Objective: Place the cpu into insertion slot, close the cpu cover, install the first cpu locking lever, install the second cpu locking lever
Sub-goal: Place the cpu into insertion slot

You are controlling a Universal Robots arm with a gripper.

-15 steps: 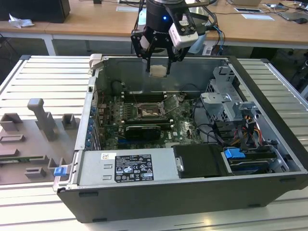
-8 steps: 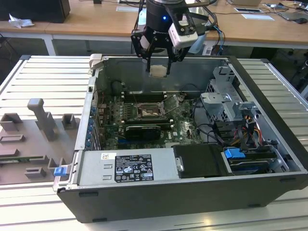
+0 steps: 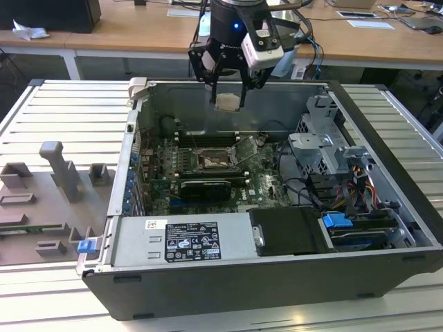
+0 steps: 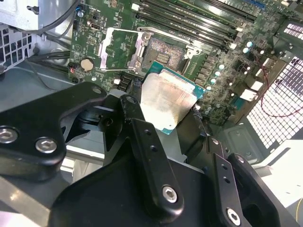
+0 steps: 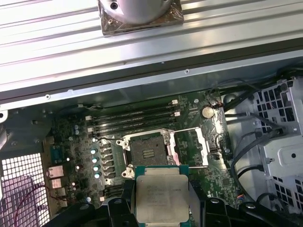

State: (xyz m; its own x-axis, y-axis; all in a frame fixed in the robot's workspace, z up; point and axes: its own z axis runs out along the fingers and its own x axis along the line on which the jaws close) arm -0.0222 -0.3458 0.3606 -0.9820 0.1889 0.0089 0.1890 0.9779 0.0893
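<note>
My gripper (image 3: 228,97) hangs over the open computer case, shut on the cpu (image 3: 228,102), a small square chip with a pale metal face. In both wrist views the cpu (image 4: 168,100) (image 5: 162,196) sits flat between the black fingers (image 4: 130,111), edge-gripped. The insertion slot (image 3: 216,160) (image 5: 148,152) (image 4: 163,56) lies bare on the green motherboard below the chip, some way down. Its cpu cover (image 5: 196,146) (image 4: 118,49), a silvery frame plate, is swung open beside the slot.
Long black memory slots (image 5: 132,120) run just behind the socket. A power supply (image 3: 180,238) fills the case front. A drive cage (image 3: 325,145) and cables (image 3: 304,187) crowd the exterior view's right. Grey fixtures (image 3: 62,173) stand on the ribbed table at the exterior view's left.
</note>
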